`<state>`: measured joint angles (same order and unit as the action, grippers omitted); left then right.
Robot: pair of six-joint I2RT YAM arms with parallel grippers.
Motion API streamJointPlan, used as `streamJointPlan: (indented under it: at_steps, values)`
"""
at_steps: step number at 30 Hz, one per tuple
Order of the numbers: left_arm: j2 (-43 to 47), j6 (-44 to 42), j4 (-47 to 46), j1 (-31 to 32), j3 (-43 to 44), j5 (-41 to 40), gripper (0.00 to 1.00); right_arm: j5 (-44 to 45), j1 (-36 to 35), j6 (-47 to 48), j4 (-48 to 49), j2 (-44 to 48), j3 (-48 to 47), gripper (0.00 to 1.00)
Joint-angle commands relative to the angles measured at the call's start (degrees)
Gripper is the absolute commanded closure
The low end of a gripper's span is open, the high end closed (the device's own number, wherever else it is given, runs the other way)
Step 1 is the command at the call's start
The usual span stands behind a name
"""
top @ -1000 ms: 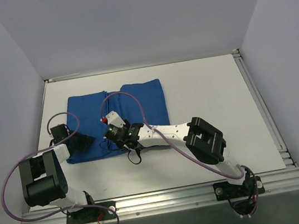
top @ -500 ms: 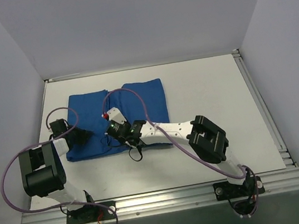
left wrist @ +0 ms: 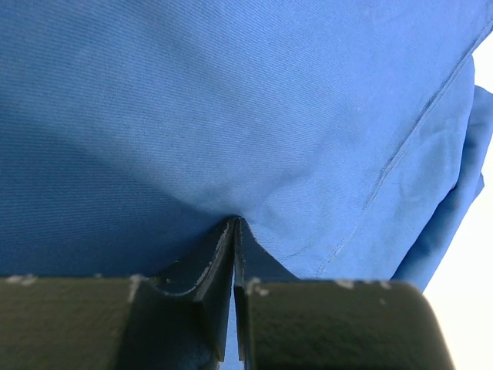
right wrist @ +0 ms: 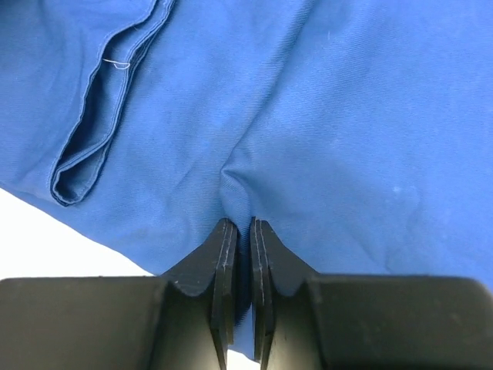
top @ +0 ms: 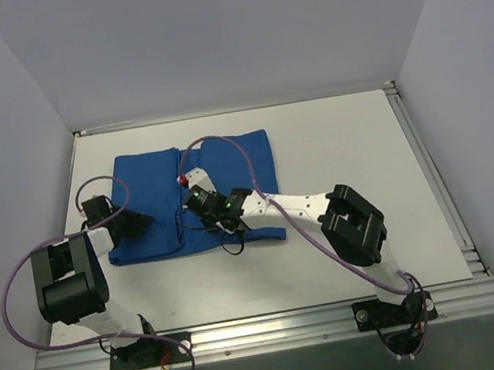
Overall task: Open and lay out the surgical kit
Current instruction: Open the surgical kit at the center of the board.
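Observation:
The royal-blue cloth wrap [top: 148, 176] lies folded on the left half of the white table [top: 344, 152]. My left gripper [top: 139, 222] is at its near left part, shut on a pinch of the cloth [left wrist: 231, 100], with the jaws [left wrist: 233, 225] pressed together. My right gripper [top: 207, 217] is over the near middle of the wrap, shut on a raised fold of cloth [right wrist: 323, 116] between its fingertips [right wrist: 239, 225]. A folded hem [right wrist: 85, 154] lies left of that pinch. The steel tray and the instruments are hidden.
Grey walls close in the table on the left, back and right. A metal rail [top: 269, 331] runs along the near edge by the arm bases. A purple cable [top: 222, 142] loops over the cloth above my right wrist.
My right gripper has moved slightly and closed on the cloth. My left gripper has moved slightly back and still holds.

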<state>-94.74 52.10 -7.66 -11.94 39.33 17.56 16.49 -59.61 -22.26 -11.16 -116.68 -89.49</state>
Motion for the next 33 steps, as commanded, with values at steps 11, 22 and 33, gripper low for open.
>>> streamJointPlan:
  at_steps: [11,22,33]
  values:
    - [0.3,-2.4,-2.4,-0.4,-0.7,-3.7,0.88,11.2,27.7,-7.2,6.0,30.9,26.5,1.0]
    - [2.2,-3.1,-2.6,1.0,-0.2,-1.6,0.39,-4.0,50.8,-2.1,4.7,44.0,42.9,0.33]
    - [16.1,-14.9,25.4,18.3,14.0,-13.7,0.28,-11.3,44.1,8.7,5.0,28.7,31.4,0.22]
